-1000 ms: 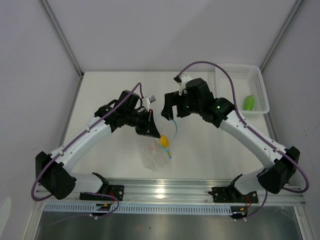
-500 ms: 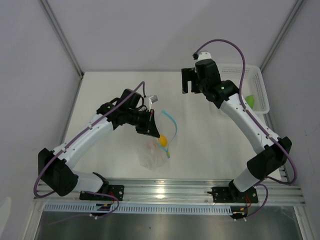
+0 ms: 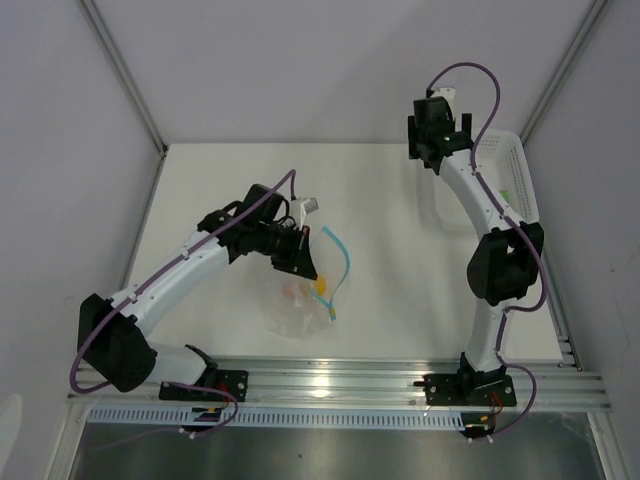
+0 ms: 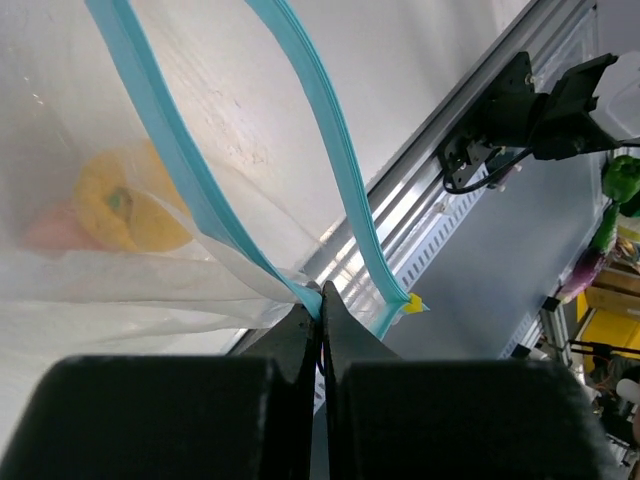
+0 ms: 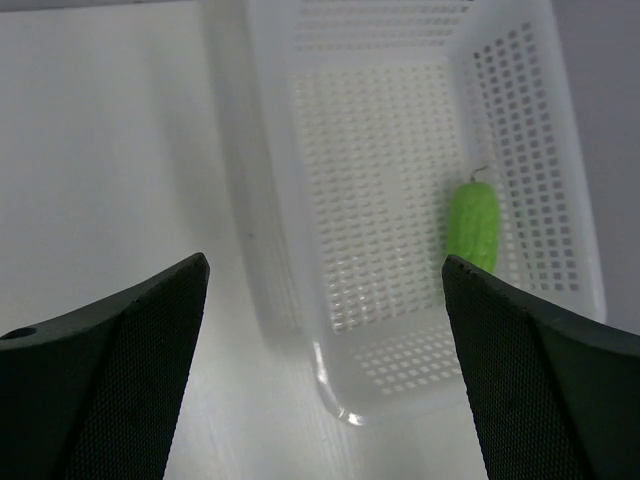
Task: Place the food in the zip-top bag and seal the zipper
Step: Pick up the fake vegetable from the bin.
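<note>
Pinching zip-top bag (image 4: pixel 150 290), left hand (image 4: pixel 321 300)

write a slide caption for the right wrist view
Open right gripper hovering over the white basket, with the green food piece lying inside by one wall.

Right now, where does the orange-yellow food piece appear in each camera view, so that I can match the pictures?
Top external: the orange-yellow piece is near the centre, inside the clear bag.
Left wrist: at the left, seen through the bag's wall.
Right wrist: not in it.
Shared landmark: the teal zipper strip, which also crosses the left wrist view.
</note>
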`<state>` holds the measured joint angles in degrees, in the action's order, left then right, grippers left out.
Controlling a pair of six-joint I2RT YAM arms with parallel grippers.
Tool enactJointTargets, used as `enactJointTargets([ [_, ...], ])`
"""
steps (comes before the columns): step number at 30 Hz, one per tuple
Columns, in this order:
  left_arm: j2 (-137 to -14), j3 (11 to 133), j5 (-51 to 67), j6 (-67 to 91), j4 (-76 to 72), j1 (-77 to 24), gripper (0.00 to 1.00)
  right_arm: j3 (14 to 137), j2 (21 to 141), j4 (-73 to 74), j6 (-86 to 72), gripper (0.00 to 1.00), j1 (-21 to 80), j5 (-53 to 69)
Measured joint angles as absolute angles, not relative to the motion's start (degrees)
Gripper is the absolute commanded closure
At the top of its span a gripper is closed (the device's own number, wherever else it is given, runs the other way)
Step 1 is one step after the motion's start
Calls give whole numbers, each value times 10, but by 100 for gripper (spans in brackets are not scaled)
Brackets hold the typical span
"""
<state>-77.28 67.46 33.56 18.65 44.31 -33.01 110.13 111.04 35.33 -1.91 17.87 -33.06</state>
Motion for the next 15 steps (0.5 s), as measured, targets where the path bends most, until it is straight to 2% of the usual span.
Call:
enactJointTargets([
  [6, -777, 639, 335, 172, 409, -329, 99, 1142, 1165, 360, -16, 2, 121, -394],
  [15, -799, 628, 352, 159, 357, -312, 100, 1235, 1258, 416, -52, 4, 98, -451],
])
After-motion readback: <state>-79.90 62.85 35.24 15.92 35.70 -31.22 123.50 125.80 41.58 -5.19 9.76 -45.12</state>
